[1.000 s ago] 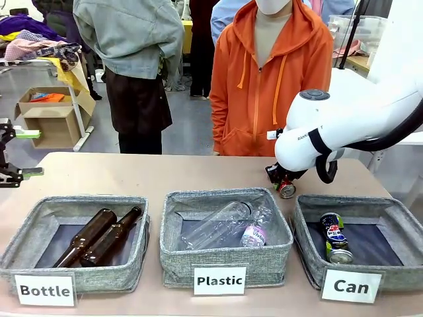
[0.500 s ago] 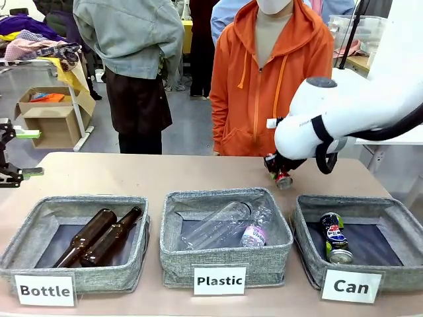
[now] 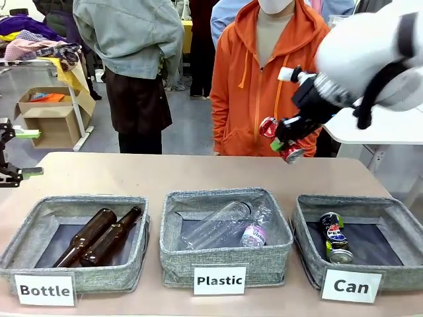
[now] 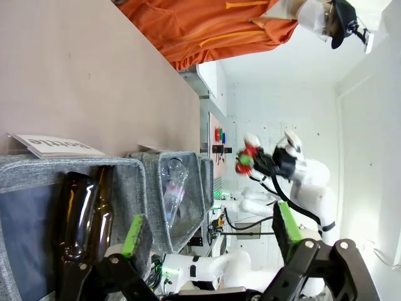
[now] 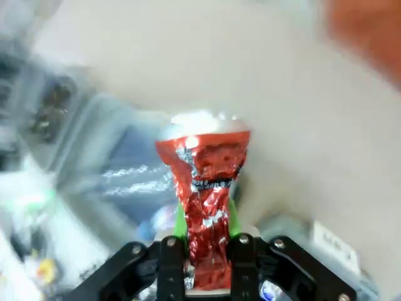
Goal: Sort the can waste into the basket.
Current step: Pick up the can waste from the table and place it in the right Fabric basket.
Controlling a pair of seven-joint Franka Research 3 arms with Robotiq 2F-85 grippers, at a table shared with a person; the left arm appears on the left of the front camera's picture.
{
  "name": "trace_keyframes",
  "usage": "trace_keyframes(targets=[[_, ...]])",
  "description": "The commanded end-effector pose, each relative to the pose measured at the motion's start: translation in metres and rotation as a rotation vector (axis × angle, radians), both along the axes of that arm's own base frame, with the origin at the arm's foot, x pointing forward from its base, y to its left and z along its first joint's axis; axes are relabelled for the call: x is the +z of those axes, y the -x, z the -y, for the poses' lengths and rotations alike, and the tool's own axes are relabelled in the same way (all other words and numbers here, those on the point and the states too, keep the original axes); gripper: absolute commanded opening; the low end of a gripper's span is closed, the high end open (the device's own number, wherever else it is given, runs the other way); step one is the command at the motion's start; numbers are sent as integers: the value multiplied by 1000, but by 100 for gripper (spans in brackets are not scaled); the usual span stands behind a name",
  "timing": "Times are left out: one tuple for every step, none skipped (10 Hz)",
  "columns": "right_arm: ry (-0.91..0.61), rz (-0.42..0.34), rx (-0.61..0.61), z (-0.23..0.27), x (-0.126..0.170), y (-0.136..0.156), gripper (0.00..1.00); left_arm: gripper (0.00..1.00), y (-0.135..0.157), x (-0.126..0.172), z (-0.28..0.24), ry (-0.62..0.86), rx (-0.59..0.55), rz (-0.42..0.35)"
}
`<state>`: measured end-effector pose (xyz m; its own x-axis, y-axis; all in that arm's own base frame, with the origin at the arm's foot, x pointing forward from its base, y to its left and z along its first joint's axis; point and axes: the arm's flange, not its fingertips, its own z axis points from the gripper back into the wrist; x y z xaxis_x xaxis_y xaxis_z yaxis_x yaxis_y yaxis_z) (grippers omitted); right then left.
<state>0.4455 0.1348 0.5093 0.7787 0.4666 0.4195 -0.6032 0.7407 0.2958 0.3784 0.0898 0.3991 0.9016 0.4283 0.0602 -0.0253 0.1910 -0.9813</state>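
We have now lifted the crushed red metal can [image 3: 279,140], clamped in our right gripper [image 3: 283,137], from the table, high up behind the grey woven basket labelled "Can" [image 3: 396,277], where the black-blue can [image 3: 335,238] lies. Next comes the drop. Our left gripper [image 3: 26,152] waits open.

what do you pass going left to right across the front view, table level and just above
left gripper, open → Bottle basket with brown bottles → Plastic basket with clear bottles → red can held up in the right gripper → Can basket with the Pepsi can
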Motion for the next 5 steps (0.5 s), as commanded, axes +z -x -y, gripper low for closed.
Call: trace_keyframes(targets=[[24, -76, 260, 80, -2, 40, 0, 100, 1, 1, -2, 10, -6, 16], [18, -104, 346, 100, -1, 54, 0, 100, 1, 1, -2, 10, -6, 16], [8, -134, 435, 120, -2, 65, 0, 100, 1, 1, -2, 10, -6, 16], [16, -165, 506, 142, -5, 73, 0, 100, 1, 1, -2, 10, -6, 16], [17, -158, 553, 157, -9, 76, 0, 100, 1, 1, -2, 10, -6, 16]])
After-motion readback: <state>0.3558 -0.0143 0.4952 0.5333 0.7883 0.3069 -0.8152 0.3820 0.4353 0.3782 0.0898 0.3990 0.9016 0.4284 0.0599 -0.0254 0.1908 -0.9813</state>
